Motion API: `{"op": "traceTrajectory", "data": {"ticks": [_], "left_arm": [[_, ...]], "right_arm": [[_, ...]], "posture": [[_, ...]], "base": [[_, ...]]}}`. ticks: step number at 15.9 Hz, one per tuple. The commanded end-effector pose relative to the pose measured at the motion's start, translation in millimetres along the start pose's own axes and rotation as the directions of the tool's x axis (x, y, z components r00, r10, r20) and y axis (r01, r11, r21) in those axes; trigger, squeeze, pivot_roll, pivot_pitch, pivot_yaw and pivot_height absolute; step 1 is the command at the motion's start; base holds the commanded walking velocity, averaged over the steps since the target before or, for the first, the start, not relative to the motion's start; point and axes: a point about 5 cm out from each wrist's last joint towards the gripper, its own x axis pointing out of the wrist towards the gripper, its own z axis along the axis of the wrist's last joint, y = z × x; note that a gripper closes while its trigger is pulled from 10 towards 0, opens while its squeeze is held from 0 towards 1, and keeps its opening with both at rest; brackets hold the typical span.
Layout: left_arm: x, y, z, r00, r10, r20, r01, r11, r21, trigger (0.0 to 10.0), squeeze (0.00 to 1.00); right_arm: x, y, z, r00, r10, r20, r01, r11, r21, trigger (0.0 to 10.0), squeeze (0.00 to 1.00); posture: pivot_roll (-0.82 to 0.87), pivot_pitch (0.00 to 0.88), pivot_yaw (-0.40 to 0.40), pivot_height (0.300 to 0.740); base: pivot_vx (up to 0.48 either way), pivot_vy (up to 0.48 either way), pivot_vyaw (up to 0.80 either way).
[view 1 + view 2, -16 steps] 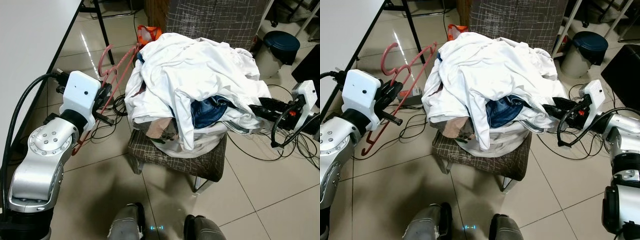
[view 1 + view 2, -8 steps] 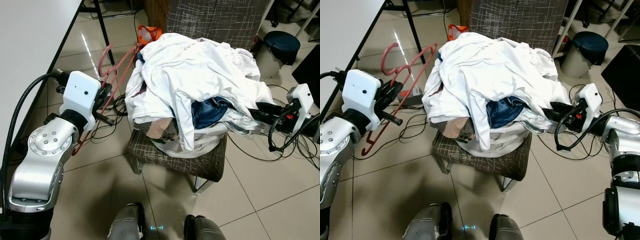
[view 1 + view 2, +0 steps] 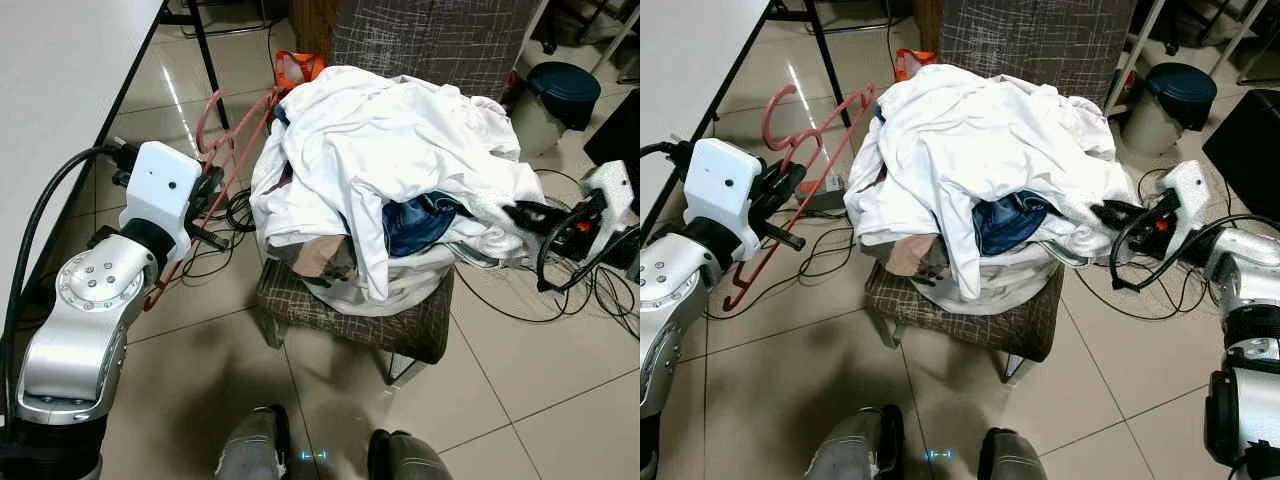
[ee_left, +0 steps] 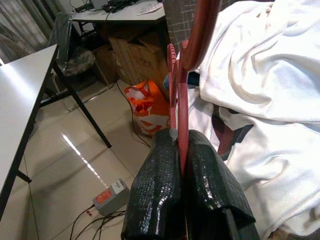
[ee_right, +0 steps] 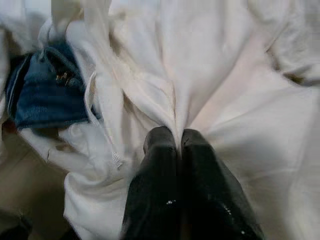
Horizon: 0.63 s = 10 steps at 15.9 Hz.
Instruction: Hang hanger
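A red hanger [image 4: 183, 110] is pinched upright in my left gripper [image 4: 181, 150], which is shut on it; the arm is held left of the chair, and the hanger [image 3: 768, 112] slants over the floor beside it. A heap of white clothes [image 3: 980, 130] with a blue garment [image 3: 1005, 220] tucked in it covers a brown checked chair [image 3: 980, 320]. At the heap's right edge, my right gripper [image 5: 178, 142] is shut on a fold of the white cloth [image 5: 200, 75]. From the head, that gripper [image 3: 1108, 212] touches the pile's lower right side.
A white table [image 3: 680, 60] runs along the left. Cables [image 3: 830, 255] and a power strip lie on the tiles under the hanger. An orange bag [image 3: 910, 62] sits behind the chair, a dark bin [image 3: 1175, 100] and a black box [image 3: 1250, 140] at the right. My feet [image 3: 860, 450] stand before the chair.
My right gripper dipped toward the pile, then drew slightly up and to the right, staying at the heap's right edge. The left arm and the hanger have not moved.
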Motion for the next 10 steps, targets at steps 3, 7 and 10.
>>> {"op": "traceTrajectory", "data": {"ticks": [3, 7, 10], "left_arm": [[-1.5, 1.5, 2.9, 1.0, 0.014, 0.011, -0.014, 1.0, 0.004, 10.0, 0.0], [2.2, -0.7, 4.3, 1.0, 0.008, 0.022, -0.008, 1.0, -0.001, 10.0, 0.0], [6.0, -1.8, 10.2, 0.999, 0.004, 0.047, -0.004, 1.0, -0.004, 10.0, 0.0]], "right_arm": [[-17.7, -18.8, 33.3, 0.97, -0.144, 0.194, 0.146, 0.989, 0.004, 0.0, 0.0], [-33.9, -26.9, 56.3, 0.942, -0.177, 0.284, 0.191, 0.981, -0.024, 0.0, 0.0], [-41.4, -26.8, 64.8, 0.94, -0.137, 0.314, 0.15, 0.988, -0.018, 0.0, 0.0]], "posture": [[0.03, 0.193, 0.008, 0.74], [0.01, 0.19, 0.011, 0.74], [0.0, 0.189, 0.011, 0.74]], "base": [[0.0, 0.0, 0.0], [0.0, 0.0, 0.0], [0.0, 0.0, 0.0]]}}
